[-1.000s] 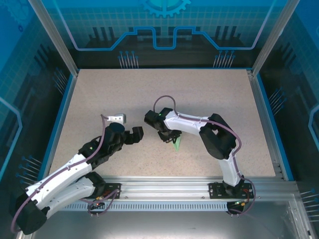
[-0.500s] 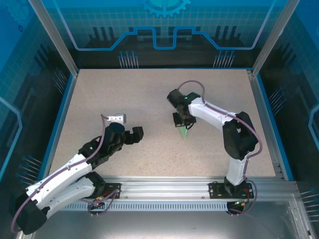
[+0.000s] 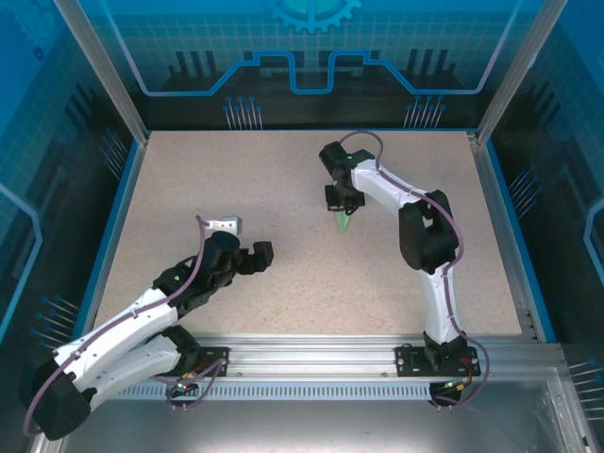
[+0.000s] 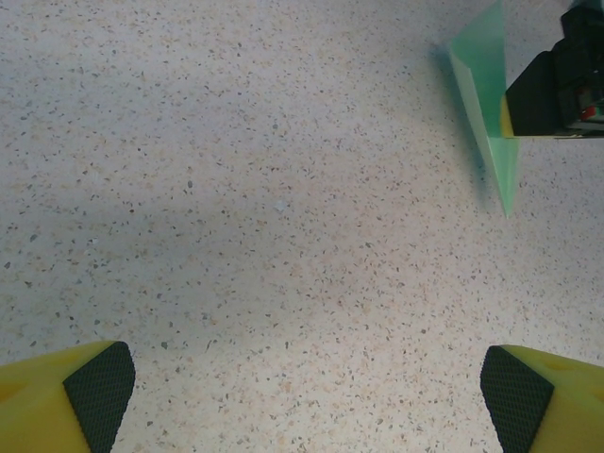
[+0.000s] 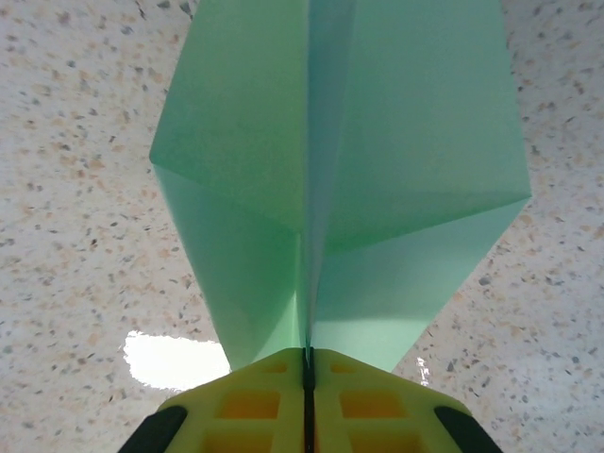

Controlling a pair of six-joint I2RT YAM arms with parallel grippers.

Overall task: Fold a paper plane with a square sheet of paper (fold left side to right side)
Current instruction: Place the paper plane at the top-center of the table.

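Observation:
The paper plane [image 5: 330,179] is pale mint-green, folded with a centre ridge and two wings spread to the sides. My right gripper [image 5: 307,354] is shut on its ridge, yellow fingers pressed together. From above, the plane [image 3: 343,221] hangs as a small green point below the right gripper [image 3: 342,202] over the far middle of the table. In the left wrist view the plane [image 4: 489,104] shows at the upper right, held edge-on. My left gripper [image 3: 262,253] stands wide open over bare table at the near left, its two fingertips [image 4: 90,392] far apart with nothing between them.
The speckled beige table [image 3: 236,179] is bounded by a blue rim [image 3: 121,217] and aluminium posts. A small white block [image 3: 224,225] sits on the left arm's wrist. The arms' bases are on the rail [image 3: 311,354] at the near edge.
My right arm has swung away from the left arm, up and toward the far side, carrying the paper plane. The left arm has barely moved and stays open.

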